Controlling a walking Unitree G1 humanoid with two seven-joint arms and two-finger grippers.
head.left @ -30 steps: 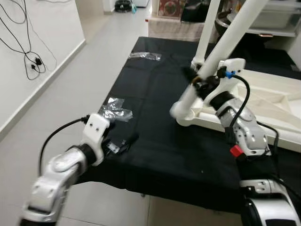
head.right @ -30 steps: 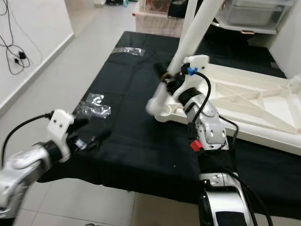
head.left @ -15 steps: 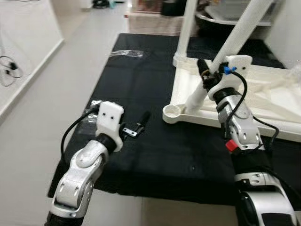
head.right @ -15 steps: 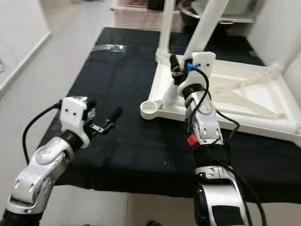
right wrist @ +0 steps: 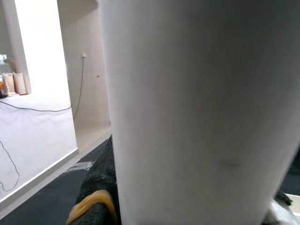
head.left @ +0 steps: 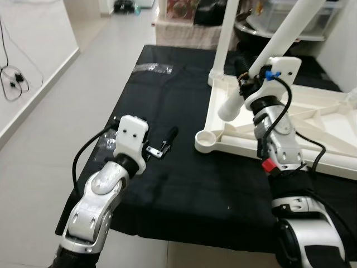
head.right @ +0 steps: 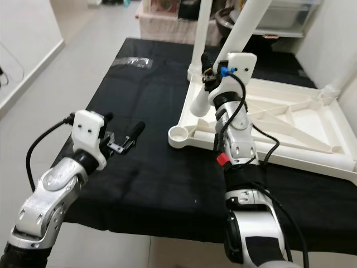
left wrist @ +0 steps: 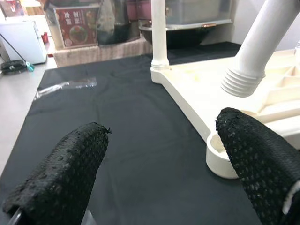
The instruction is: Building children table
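1. The children table top (head.left: 312, 120), a cream-white plastic frame, lies upside down on the right part of a black cloth (head.left: 184, 167) that covers the work surface. Its near corner has a round empty socket (head.left: 204, 138).
2. Nearest to the robot, the left gripper (head.left: 166, 140) hovers low above the cloth, to the left of this socket. Its two black fingers (left wrist: 65, 173) are spread apart and hold nothing. The left wrist view shows, between the fingers, the socket and the threaded end of a leg (left wrist: 241, 80) above the frame, which the eye views show less clearly.
3. A little farther, the right gripper (head.left: 244, 70) is clamped on a white table leg (head.left: 268, 53). The leg is tilted, and its lower end hangs above the frame, near the empty socket but not in it.
4. In the right wrist view the leg (right wrist: 197, 112) stands very close, so the fingers are hard to see; a yellow band (right wrist: 89, 204) seems to sit on one of them.
5. Behind it, another leg (head.left: 221, 39) stands upright in the far corner of the frame.
6. Farthest, a clear plastic bag (head.left: 155, 68) lies on the cloth.
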